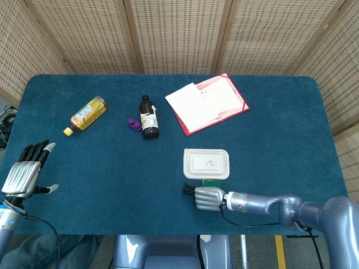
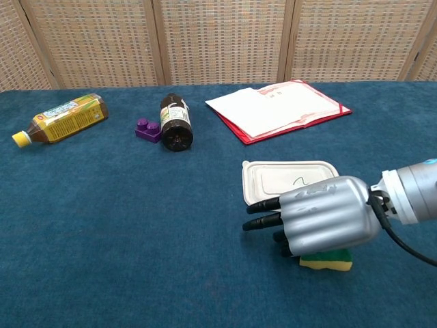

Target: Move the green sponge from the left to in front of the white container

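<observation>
The green sponge (image 2: 326, 261) with a yellow underside lies flat on the blue cloth just in front of the white container (image 1: 206, 163), a lidded box also seen in the chest view (image 2: 287, 179). From the head view only a green sliver of the sponge (image 1: 211, 183) shows between the box and my right hand (image 1: 207, 198). That right hand (image 2: 321, 219) covers the sponge from above, its fingers stretched toward the left. It is not gripping the sponge. My left hand (image 1: 25, 172) hovers at the table's near left edge, fingers apart and holding nothing.
A yellow-labelled bottle (image 1: 85, 115) lies at the far left. A dark bottle (image 1: 148, 116) lies beside a purple block (image 1: 134, 124) near the middle. A red folder with white papers (image 1: 206, 102) sits behind the container. The table (image 1: 280, 140) is covered in blue cloth.
</observation>
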Controlling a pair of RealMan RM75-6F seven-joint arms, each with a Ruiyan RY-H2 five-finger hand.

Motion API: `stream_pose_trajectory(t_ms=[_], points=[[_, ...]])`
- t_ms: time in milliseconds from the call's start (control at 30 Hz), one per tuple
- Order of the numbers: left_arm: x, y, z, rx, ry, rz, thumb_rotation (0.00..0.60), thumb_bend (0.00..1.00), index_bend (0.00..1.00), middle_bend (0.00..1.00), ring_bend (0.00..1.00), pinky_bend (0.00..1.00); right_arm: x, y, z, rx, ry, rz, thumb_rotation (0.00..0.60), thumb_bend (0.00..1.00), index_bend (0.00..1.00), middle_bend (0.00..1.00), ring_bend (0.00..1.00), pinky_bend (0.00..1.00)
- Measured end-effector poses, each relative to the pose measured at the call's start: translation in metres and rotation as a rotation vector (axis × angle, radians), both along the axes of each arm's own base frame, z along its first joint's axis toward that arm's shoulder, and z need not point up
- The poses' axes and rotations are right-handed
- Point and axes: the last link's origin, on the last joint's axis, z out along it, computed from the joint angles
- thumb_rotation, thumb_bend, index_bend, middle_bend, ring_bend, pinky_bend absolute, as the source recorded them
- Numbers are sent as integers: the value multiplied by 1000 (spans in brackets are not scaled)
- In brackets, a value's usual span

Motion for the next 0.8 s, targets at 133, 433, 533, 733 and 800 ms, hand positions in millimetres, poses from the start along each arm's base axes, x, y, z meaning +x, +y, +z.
stream_pose_trajectory(t_ms=[133,433,533,733,800], points=[[0,0,0,-1,-4,1,600,55,0,0,0,0,1,2,3,-5,-4,7,600,0,250,75,0,0],[2,-2,2,-2,-11,-6,600,54,0,0,0,0,6,13,29,-35,-31,48,600,0,243,60,0,0],[2,-3,3,0,-15,-9,600,55,0,0,0,0,6,17,43,-50,-49,57,600,0,243,59,0,0],[3,-8,7,11,-25,-15,600,55,0,0,0,0,1,22,86,-122,-126,38,600,0,240,58,0,0],[3,-12,8,14,-31,-18,600,55,0,0,0,0,-4,23,105,-166,-166,12,600,0,234,53,0,0]])
